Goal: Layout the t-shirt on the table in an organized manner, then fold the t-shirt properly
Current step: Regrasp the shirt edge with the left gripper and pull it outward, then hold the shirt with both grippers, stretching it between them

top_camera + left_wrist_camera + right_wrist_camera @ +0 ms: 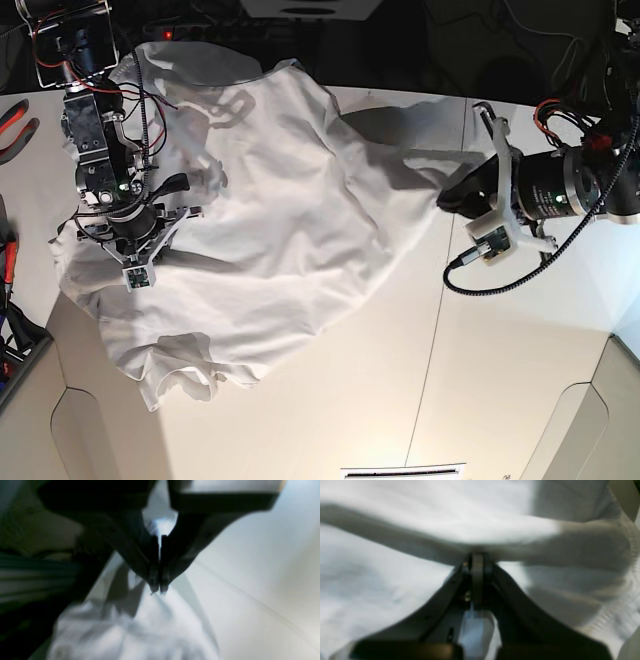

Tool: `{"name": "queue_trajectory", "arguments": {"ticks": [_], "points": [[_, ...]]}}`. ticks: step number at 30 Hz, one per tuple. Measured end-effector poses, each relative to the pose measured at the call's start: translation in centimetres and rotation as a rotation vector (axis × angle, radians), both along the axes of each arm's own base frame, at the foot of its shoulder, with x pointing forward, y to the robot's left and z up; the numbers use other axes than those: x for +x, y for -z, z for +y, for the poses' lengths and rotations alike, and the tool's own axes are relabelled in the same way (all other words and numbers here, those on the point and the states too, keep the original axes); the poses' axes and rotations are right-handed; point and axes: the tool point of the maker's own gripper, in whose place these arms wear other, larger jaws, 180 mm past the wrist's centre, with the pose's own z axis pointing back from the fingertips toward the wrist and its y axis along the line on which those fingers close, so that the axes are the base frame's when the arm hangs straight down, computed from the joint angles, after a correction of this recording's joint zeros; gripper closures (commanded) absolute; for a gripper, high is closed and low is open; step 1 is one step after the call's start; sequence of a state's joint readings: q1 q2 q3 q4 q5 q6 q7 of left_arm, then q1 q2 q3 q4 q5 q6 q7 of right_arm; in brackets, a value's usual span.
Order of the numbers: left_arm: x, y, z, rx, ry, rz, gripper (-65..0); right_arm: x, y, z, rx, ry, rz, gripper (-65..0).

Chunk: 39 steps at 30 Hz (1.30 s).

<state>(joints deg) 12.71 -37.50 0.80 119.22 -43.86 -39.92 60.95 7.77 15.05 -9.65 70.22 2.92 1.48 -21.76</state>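
Bright overhead view, two soft and smeared wrist views.

The base view is sharp and evenly lit from above; the t-shirt point(270, 200) glares near white and throws a grey shadow onto the bench point(400, 380) beside its far right edge, with darkness beyond the bench's far rim. Both wrist views are blurred: the left hand point(158, 590) is a dark silhouette against the cloth, and the right hand point(477, 557) is equally out of focus.
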Motion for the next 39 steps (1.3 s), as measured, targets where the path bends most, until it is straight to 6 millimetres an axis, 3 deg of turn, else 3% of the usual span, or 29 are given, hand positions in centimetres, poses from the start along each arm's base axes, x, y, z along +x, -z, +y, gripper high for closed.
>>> {"name": "queue_trajectory", "arguments": {"ticks": [2, 4, 7, 11, 13, 19, 25, 28, 30, 31, 34, 39], "points": [[-0.2, 1.5, 1.6, 0.054, -0.026, 0.034, -16.4, 0.0, 0.0, 0.0, 0.0, 0.0, 0.0, 0.0], [-0.1, 2.5, 2.8, 0.091, -0.05, 0.055, -21.2, 0.0, 0.0, 0.0, 0.0, 0.0, 0.0, 0.0], [0.9, 2.7, 3.7, 0.124, -0.069, -0.004, -21.1, 0.0, 0.0, 0.0, 0.0, 0.0, 0.0, 0.0], [4.5, 0.9, 4.9, 0.095, -0.237, -0.175, -21.1, 0.0, 0.0, 0.0, 0.0, 0.0, 0.0, 0.0], [5.1, 0.6, 5.2, 0.108, -0.262, -0.21, -21.1, 0.0, 0.0, 0.0, 0.0, 0.0, 0.0, 0.0], [3.2, 3.0, 6.8, 0.24, -0.269, -0.07, -21.2, 0.0, 0.0, 0.0, 0.0, 0.0, 0.0, 0.0], [2.8, 3.0, 5.7, 0.164, -0.264, -0.036, -28.6, 0.0, 0.0, 0.0, 0.0, 0.0, 0.0, 0.0], [2.6, 3.9, 5.6, 0.107, -0.286, 0.006, -28.8, 0.0, 0.0, 0.0, 0.0, 0.0, 0.0, 0.0], [2.3, 5.2, 6.3, 0.1, -0.316, 0.051, -27.6, 0.0, 0.0, 0.0, 0.0, 0.0, 0.0, 0.0], [2.0, 5.9, 6.4, 0.093, -0.329, 0.074, -23.5, 0.0, 0.0, 0.0, 0.0, 0.0, 0.001, 0.0], [1.4, 7.2, 6.9, 0.094, -0.347, 0.123, 0.0, 0.0, 0.0, 0.0, 0.0, 0.0, 0.001, 0.0], [0.2, 7.8, 7.2, 0.126, -0.344, 0.19, 0.0, 0.0, 0.0, 0.0, -0.001, 0.0, 0.002, 0.0]]}}
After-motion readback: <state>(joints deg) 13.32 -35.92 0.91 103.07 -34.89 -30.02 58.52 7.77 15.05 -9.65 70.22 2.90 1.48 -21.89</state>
